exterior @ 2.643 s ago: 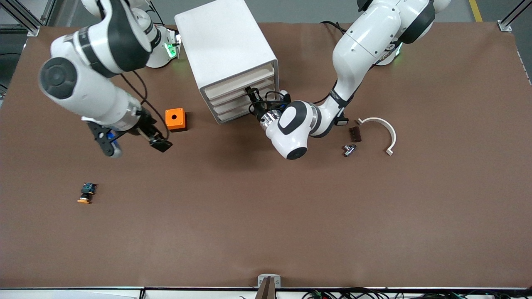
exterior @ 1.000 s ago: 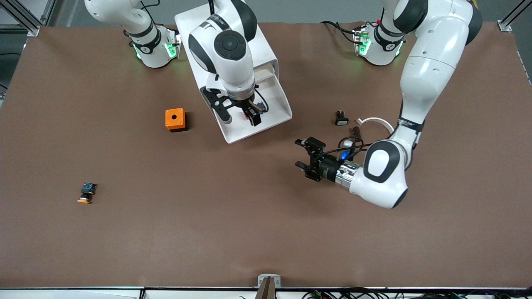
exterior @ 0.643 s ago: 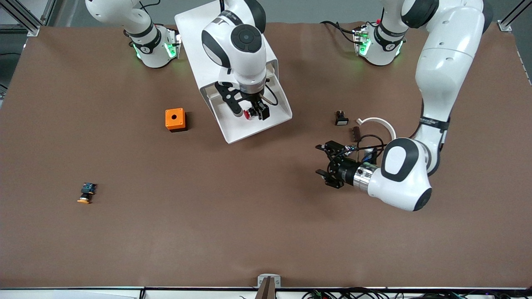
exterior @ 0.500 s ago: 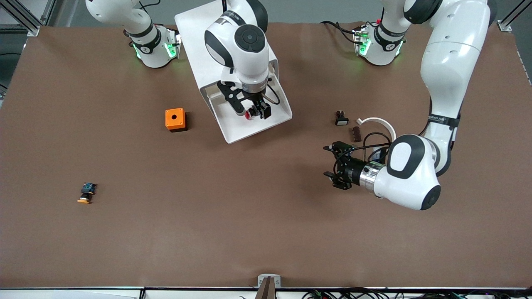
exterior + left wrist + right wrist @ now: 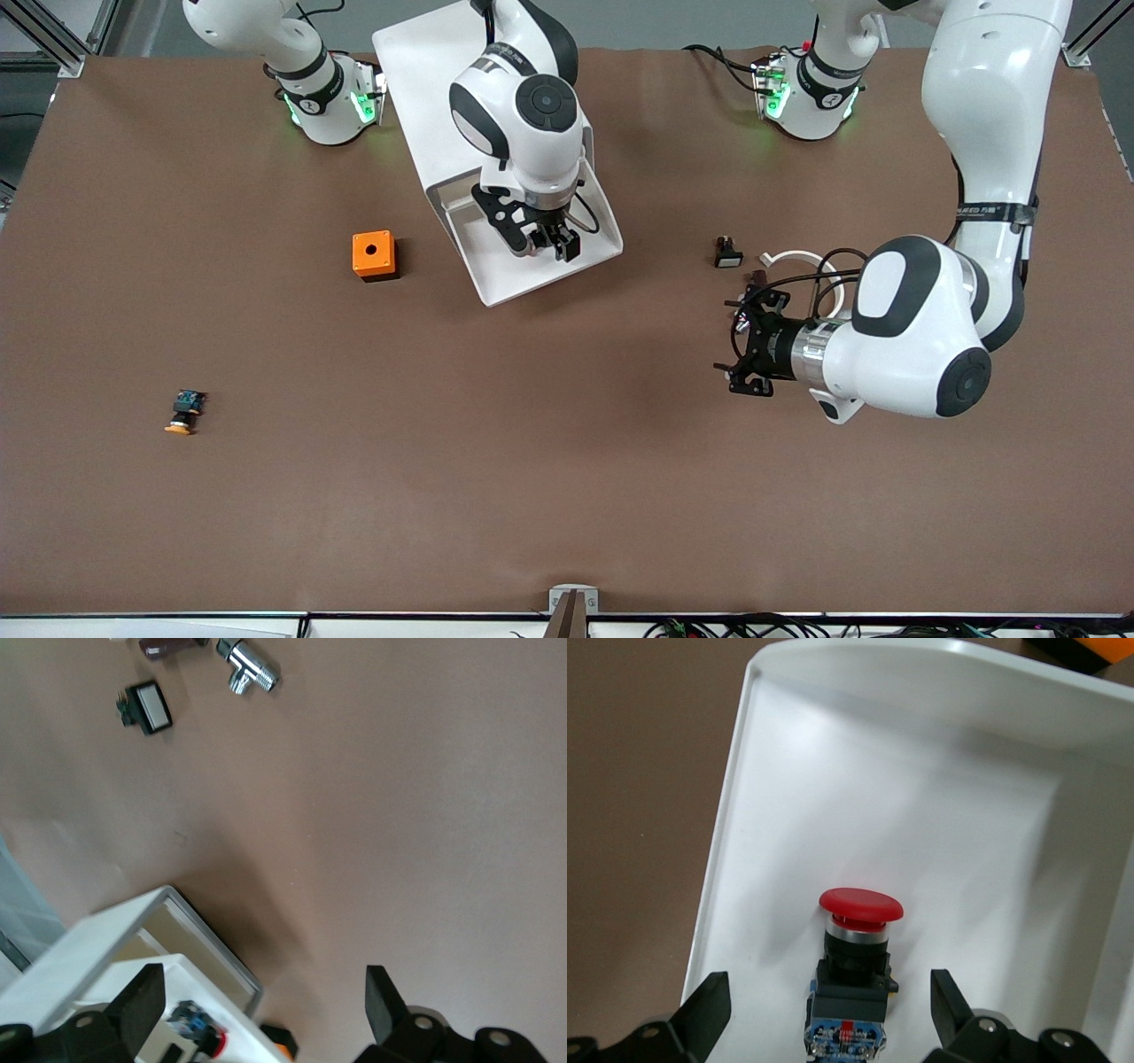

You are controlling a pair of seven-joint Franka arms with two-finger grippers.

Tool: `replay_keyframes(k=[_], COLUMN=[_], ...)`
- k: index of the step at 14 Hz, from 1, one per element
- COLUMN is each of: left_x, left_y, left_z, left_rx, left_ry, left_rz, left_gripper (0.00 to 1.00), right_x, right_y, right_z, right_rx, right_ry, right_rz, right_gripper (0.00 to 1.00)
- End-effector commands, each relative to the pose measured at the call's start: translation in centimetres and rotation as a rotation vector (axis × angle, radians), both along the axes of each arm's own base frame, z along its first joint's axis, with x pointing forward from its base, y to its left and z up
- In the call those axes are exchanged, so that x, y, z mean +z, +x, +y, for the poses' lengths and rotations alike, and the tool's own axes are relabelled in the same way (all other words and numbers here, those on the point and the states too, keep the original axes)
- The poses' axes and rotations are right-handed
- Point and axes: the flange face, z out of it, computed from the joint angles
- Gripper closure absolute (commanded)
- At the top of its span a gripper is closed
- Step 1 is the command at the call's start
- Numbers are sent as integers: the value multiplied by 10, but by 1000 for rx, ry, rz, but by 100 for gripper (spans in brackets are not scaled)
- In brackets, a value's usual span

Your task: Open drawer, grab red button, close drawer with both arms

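One white drawer [image 5: 501, 285] of the white cabinet [image 5: 443, 80] is pulled out toward the front camera. The red-capped button [image 5: 855, 967] lies on its side on the drawer floor [image 5: 939, 824]. My right gripper [image 5: 542, 244] is down in the drawer, open, with its fingers [image 5: 709, 1005] on either side of the button's body, not touching it. The gripper hides the button in the front view. My left gripper [image 5: 741, 346] is open and empty above bare table toward the left arm's end. Its wrist view shows the drawer [image 5: 115, 935] and the button [image 5: 200, 1033] far off.
An orange cube [image 5: 374, 255] stands beside the drawer toward the right arm's end. An orange-capped button [image 5: 184, 414] lies nearer the front camera. A black button with a white face [image 5: 727, 253], a white curved clip [image 5: 811, 264] and a metal fitting [image 5: 249, 665] lie near the left arm.
The left gripper, earlier at the closed cabinet front, left the drawer pulled out and has drawn away toward its own end. The right gripper came over the drawer and sank around the button.
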Motion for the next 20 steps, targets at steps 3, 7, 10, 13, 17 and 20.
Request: replay_keyframes(k=[3, 7, 10, 13, 17, 20], left_x=[15, 17, 13, 9, -2, -19], left_y=[-10, -14, -13, -9, -13, -12], left_z=[3, -11, -18, -19, -50, -69], left_rx=[-186, -221, -335, -423, -529, -631], left_ry=[22, 31, 12, -28, -30, -29], left_rz=[-95, -115, -180, -237, -314, -374], left_gripper=[1, 1, 1, 1, 1, 1], right_x=[-5, -13, -15, -12, -1, 35], right_y=[-6, -12, -17, -16, -8, 17], right_z=[6, 12, 17, 18, 16, 2], right_rx=[-8, 2, 11, 9, 5, 10], right_ry=[-6, -11, -12, -5, 9, 3], right_rz=[-15, -12, -9, -5, -15, -3], right_gripper=[4, 12, 26, 71, 100, 100])
